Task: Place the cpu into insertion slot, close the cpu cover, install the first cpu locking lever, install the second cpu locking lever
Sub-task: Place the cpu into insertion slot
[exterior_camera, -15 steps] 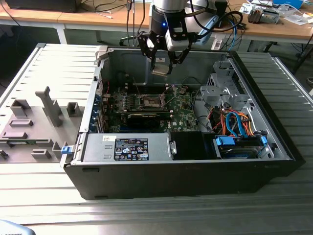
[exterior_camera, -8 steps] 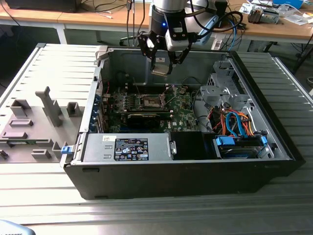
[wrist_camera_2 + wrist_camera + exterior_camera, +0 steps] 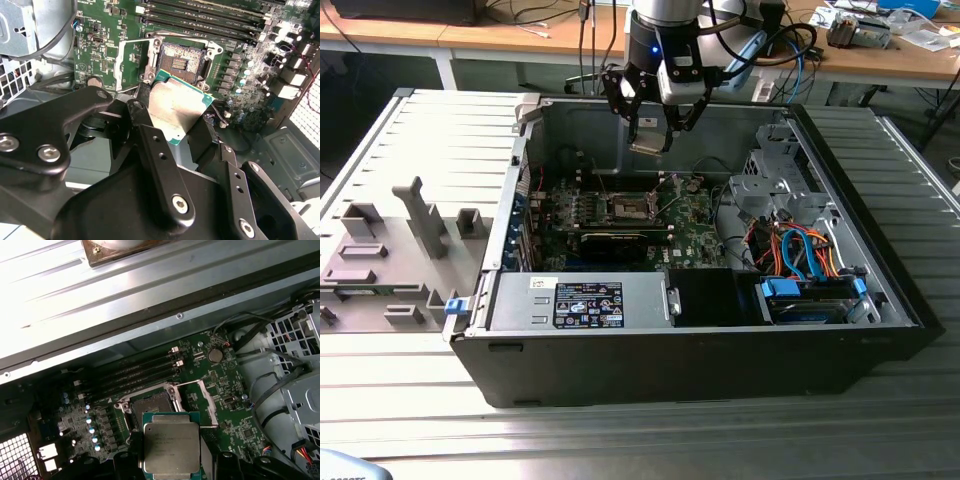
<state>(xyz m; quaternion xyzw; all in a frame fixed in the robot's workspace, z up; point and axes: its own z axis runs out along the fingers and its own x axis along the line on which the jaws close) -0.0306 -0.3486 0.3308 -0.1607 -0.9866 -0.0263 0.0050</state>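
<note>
- Your gripper (image 3: 651, 128) hangs inside the open computer case (image 3: 880, 300), which sits on the ribbed counter (image 3: 620, 440). It is above the green board (image 3: 695, 235).
- The fingers (image 3: 201, 134) pinch the cpu (image 3: 175, 106) by two opposite edges. Its silvery top is turned toward the wrist, and one green-edged side juts out past the fingertips.
- You have the cpu in the air over the insertion slot (image 3: 177, 60), not touching it. In the first wrist view the chip overlaps one edge of the slot.
- The slot's dark centre is bare.
- The cpu cover (image 3: 131, 60) is swung open, just beside the slot.
</note>
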